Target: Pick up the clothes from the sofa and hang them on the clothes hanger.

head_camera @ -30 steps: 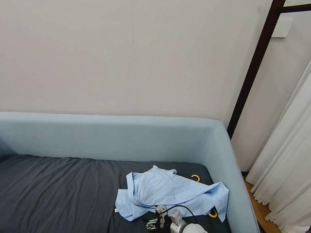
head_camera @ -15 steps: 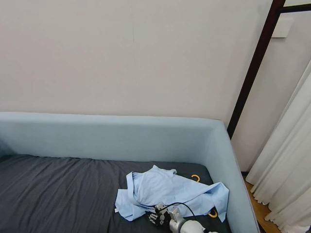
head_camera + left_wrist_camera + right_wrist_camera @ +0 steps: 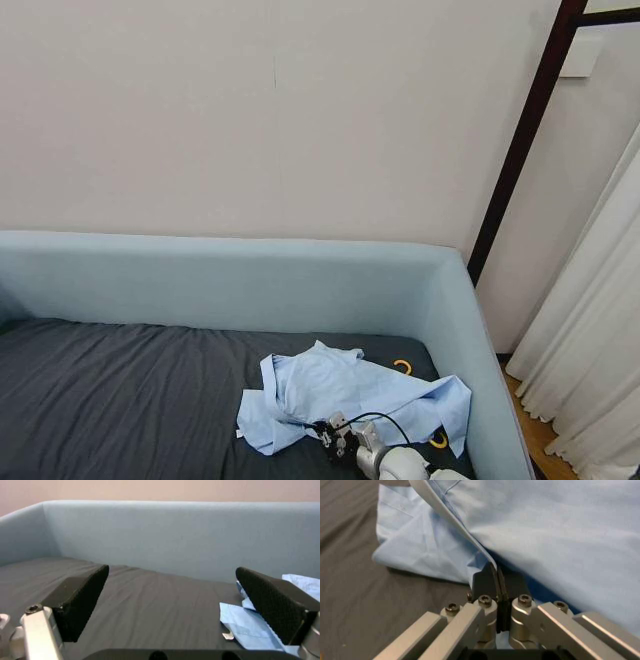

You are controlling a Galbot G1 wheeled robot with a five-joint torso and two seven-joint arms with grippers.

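One right gripper [image 3: 335, 445], low, pinching shirt [image 3: 345, 390] edge

The shirt [image 3: 340, 395], at five o'clock in the head view, is thin, smooth woven cloth, matt and softly creased. The sofa seat [image 3: 120, 390] is dark matt fabric with fine wrinkles, and its backrest [image 3: 220, 280] is pale, even upholstery. The right pincer [image 3: 497, 573] has brushed bare-metal links, screw heads and matt black fingers. The left pincer [image 3: 172, 596] has black pads [image 3: 82, 596] with a fine rough grain.
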